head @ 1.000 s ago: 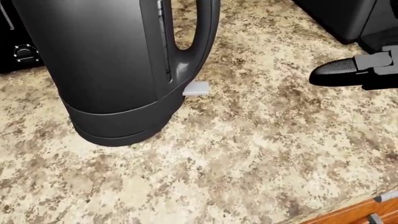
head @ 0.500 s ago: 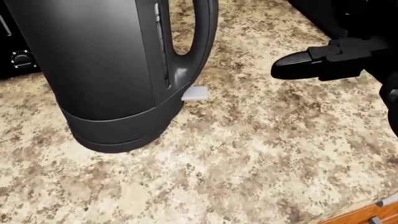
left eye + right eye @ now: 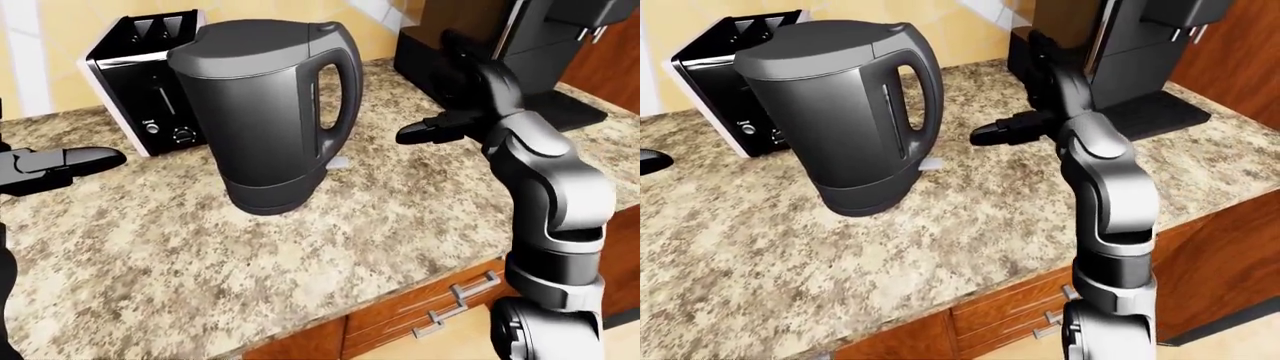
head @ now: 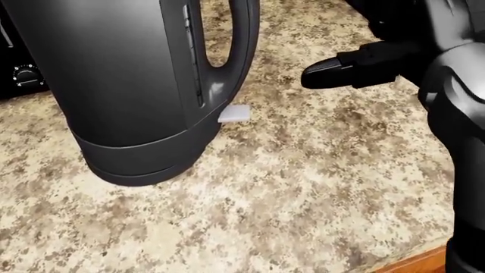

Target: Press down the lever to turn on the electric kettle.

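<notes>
A dark grey electric kettle (image 3: 265, 112) stands on the speckled granite counter (image 3: 300, 247), its handle (image 3: 345, 90) turned to the right. Its small pale grey lever (image 4: 235, 114) sticks out at the foot of the handle, just above the counter. My right hand (image 4: 326, 75) hovers to the right of the handle, higher than the lever, fingers stretched out towards the kettle, open and holding nothing. At the left edge of the left-eye view, my left hand (image 3: 85, 159) hangs above the counter, well left of the kettle, fingers extended and empty.
A black and white toaster (image 3: 140, 82) stands behind the kettle to its left. A black coffee machine (image 3: 520, 52) fills the top right, close behind my right arm. Wooden drawers with metal handles (image 3: 455, 300) lie below the counter edge.
My right hand has moved left across the counter towards the kettle's handle. The head view has shifted slightly. The kettle and its lever stay where they were.
</notes>
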